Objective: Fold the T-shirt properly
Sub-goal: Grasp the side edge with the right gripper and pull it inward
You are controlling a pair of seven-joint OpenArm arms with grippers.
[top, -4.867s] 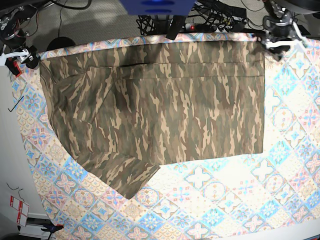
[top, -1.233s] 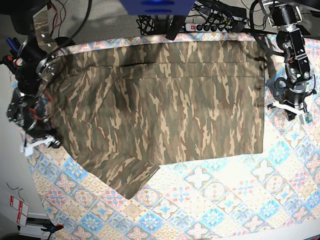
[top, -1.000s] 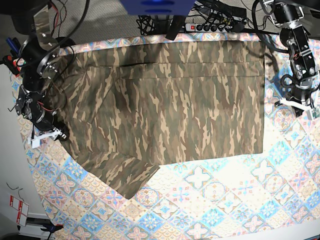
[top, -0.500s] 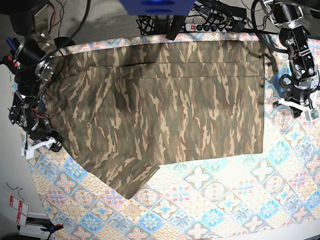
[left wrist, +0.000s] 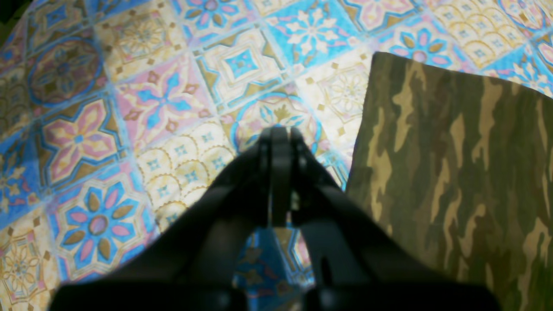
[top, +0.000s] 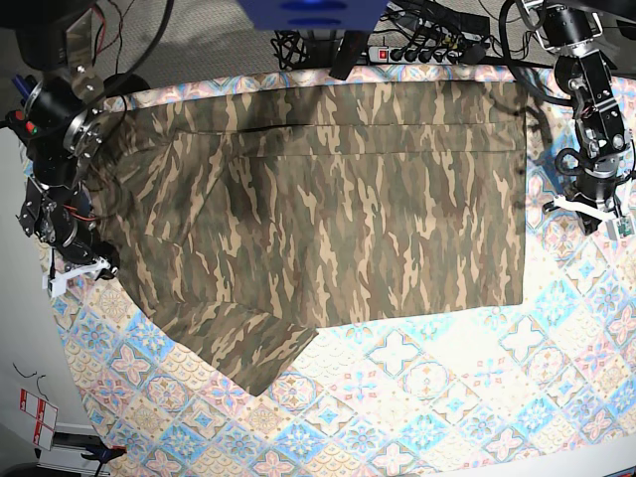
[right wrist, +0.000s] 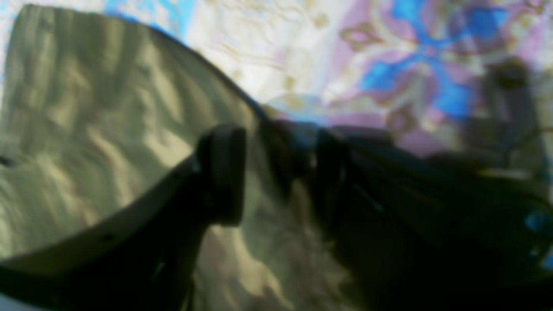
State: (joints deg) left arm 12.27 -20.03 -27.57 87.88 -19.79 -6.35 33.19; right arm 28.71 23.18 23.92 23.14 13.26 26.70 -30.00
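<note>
The large short-sleeved camouflage cloth T-shirt (top: 328,219) in olive, brown and tan lies flat over the pastel blue-pink patterned tablecloth (top: 477,397), filling most of the far half of the table, with one sleeve flap pointing toward the near edge. One fold along its length is already made; judging by where the arms sit, the step in hand is taking hold of the two side edges.

The right gripper (right wrist: 270,172) sits low at the shirt's side edge, its jaws apart with the camouflage hem running between and under them; the wrist view is blurred, so whether cloth is actually pinched cannot be told. To do this well, it should drive its lower finger under the hem and close on the full thickness of cloth, not on the tablecloth beneath.

The left gripper (left wrist: 276,142) has its jaws pressed fully together and holds nothing. It hovers over bare tablecloth, with the shirt's straight edge and corner just beside it on its right in the wrist view. It needs to part its jaws, shift toward that edge and grip close to the corner, so both sides lift evenly.
</note>
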